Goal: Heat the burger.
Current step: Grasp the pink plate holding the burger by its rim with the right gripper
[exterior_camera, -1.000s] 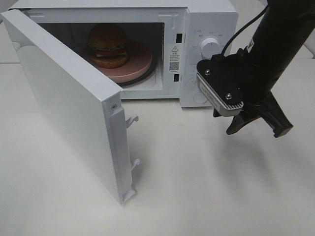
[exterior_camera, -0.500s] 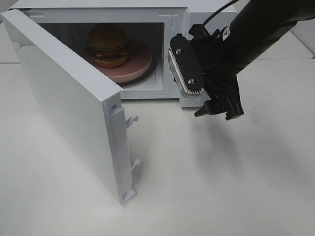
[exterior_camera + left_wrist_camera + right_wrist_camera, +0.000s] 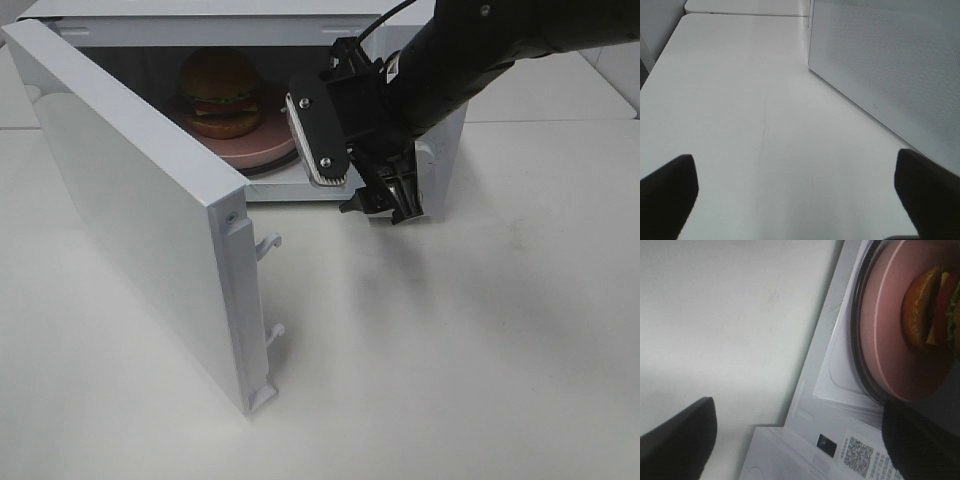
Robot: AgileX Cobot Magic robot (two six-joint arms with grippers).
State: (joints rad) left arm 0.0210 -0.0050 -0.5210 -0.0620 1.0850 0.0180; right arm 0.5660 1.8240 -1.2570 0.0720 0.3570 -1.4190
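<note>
While the left gripper [image 3: 797, 200] hung spread and empty over the desk [image 3: 740, 100] beside the open microwave door [image 3: 140, 220], the right gripper [image 3: 380, 208] hovered at the mouth of the microwave [image 3: 200, 10], its jaws wide apart, holding nothing. Farther back, the burger [image 3: 220, 92] sat upright on a pink plate [image 3: 265, 148] inside the cavity.

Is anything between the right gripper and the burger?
Nothing visible. The door stands open at the left, and the right gripper hangs open before the microwave's mouth. The burger sits on its pink plate inside, unobstructed.
</note>
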